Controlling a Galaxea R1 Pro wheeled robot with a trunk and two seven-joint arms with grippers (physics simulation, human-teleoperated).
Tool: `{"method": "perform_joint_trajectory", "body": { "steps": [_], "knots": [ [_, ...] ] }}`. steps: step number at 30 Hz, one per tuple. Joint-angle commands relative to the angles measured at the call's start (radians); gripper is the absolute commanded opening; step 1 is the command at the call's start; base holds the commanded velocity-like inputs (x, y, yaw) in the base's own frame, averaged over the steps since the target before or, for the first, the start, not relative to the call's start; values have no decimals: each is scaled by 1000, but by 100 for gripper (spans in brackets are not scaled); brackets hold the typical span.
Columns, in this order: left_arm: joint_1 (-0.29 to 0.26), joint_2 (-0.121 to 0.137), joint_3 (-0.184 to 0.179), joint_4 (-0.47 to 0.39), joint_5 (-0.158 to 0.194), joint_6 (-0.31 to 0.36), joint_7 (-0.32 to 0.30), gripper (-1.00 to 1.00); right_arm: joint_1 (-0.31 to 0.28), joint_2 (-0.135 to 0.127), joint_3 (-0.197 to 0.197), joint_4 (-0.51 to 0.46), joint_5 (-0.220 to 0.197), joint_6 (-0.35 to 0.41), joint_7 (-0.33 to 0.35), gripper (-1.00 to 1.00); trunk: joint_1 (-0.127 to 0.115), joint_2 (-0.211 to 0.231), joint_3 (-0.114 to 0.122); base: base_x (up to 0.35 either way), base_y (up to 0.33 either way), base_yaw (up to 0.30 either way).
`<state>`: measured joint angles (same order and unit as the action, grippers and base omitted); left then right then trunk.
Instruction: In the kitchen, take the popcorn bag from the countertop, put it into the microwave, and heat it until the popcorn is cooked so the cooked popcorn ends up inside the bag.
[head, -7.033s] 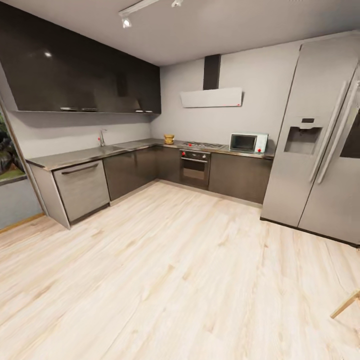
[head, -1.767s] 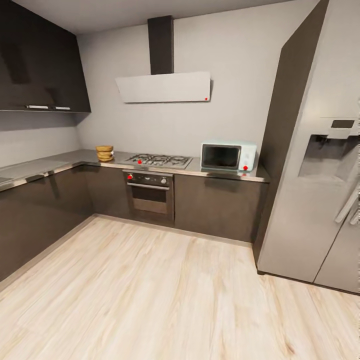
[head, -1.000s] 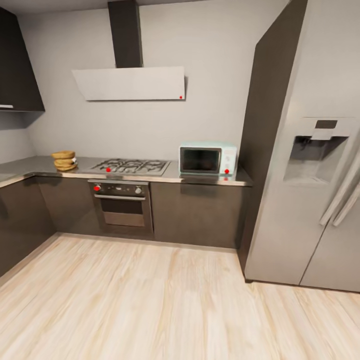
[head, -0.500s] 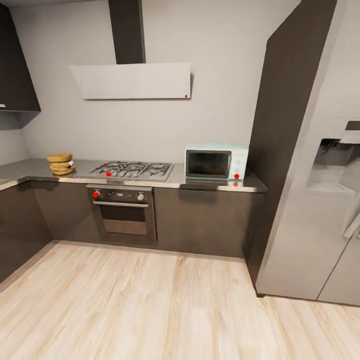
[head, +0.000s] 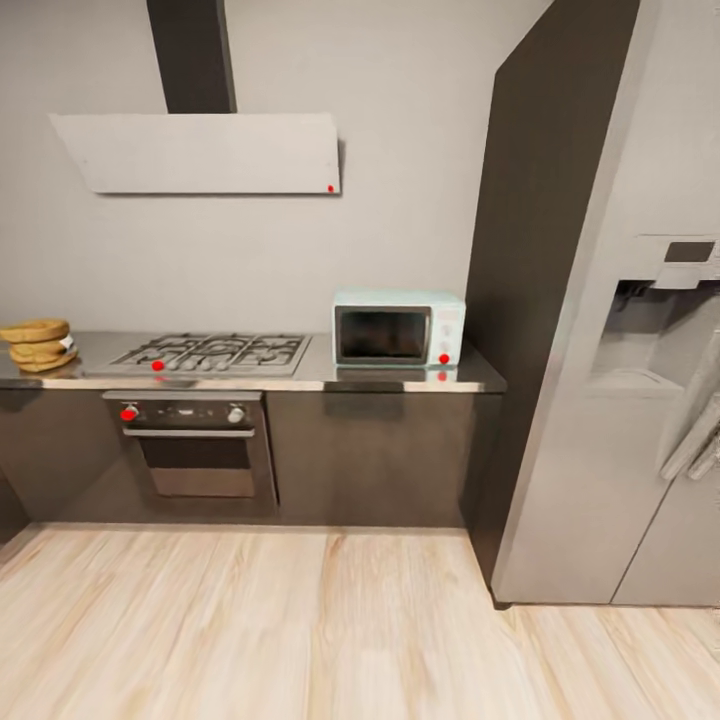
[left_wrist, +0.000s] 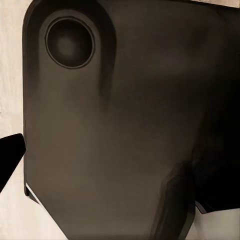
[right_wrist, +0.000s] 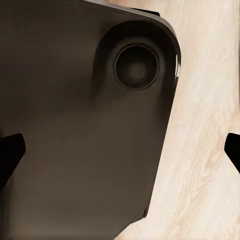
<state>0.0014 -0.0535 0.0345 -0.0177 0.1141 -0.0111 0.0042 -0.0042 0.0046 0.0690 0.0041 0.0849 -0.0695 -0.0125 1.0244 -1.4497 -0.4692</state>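
- Popcorn bag (head: 36, 343) sat at the head view's left edge on the countertop (head: 320, 372); its left side was cut off, rim detail too blurry to read.
- Fridge (head: 620, 400) was cropped at the right and top edges; handles partly out of frame.
- Hood chimney (head: 192, 55) ran off the top edge.
- Microwave (head: 398, 328) knobs were too small to make out; only a red dot was readable.
- Both wrist views were mostly blocked by a dark robot body panel (left_wrist: 115, 130); gripper fingertips (right_wrist: 10, 152) showed only as black slivers at the frame edges, jaw state unreadable.
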Motion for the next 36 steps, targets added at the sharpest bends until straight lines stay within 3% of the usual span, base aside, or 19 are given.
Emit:
{"method": "perform_joint_trajectory", "body": {
  "steps": [1,11,36],
  "knots": [
    [0,0,3,-1,9,-1,0,100,0,0,6,0,6,-2,-1,100,1,0,-1,325,0,-243],
    [0,1,4,-1,9,-1,0,100,0,0,8,0,6,-2,-1,100,1,0,-1,325,0,-224],
    [0,0,4,-1,9,-1,0,100,0,0,11,0,7,-1,-1,100,1,0,-1,325,59,-5]
  ]
}}
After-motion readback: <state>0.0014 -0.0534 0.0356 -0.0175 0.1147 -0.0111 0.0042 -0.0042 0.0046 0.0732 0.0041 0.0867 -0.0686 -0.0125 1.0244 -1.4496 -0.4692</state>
